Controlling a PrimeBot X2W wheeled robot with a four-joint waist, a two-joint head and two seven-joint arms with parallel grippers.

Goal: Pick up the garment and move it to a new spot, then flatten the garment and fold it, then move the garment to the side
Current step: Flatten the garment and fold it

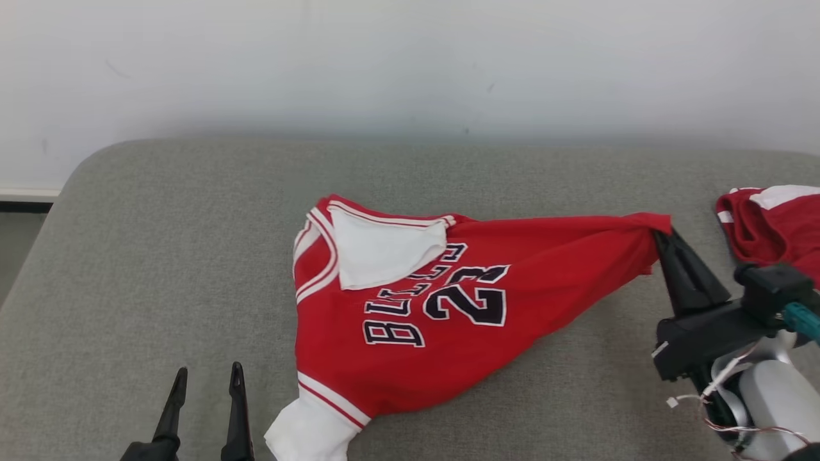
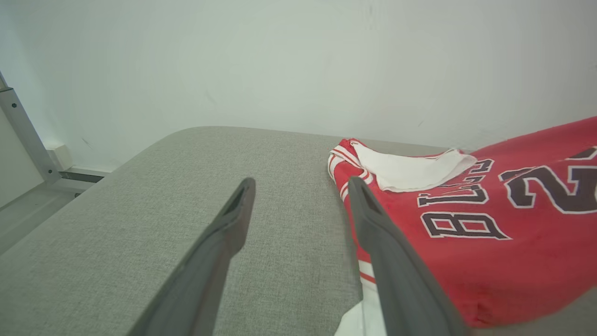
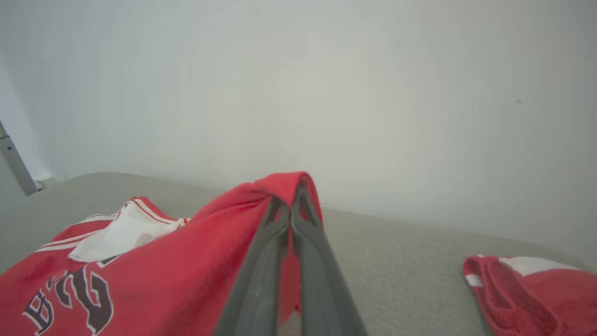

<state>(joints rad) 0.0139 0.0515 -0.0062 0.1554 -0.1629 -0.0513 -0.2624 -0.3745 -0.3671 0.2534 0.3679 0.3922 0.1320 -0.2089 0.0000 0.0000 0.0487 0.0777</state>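
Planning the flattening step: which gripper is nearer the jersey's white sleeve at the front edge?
Left. The left gripper hovers open beside the white sleeve; the right gripper is shut on the far corner of the jersey.

The left gripper (image 1: 209, 370) has two long, slim fingers (image 2: 373, 233), matte dark grey, tapering to narrow tips with a shallow recessed slot just below each tip. The right gripper (image 1: 664, 237) has the same tapered fingers. Behind their base sit a blocky black housing (image 1: 701, 339) with a small white tag (image 1: 660, 349), a teal connector (image 1: 804, 319), thin white and red wires (image 1: 721, 384) and a rounded silvery-white forearm (image 1: 772, 397).
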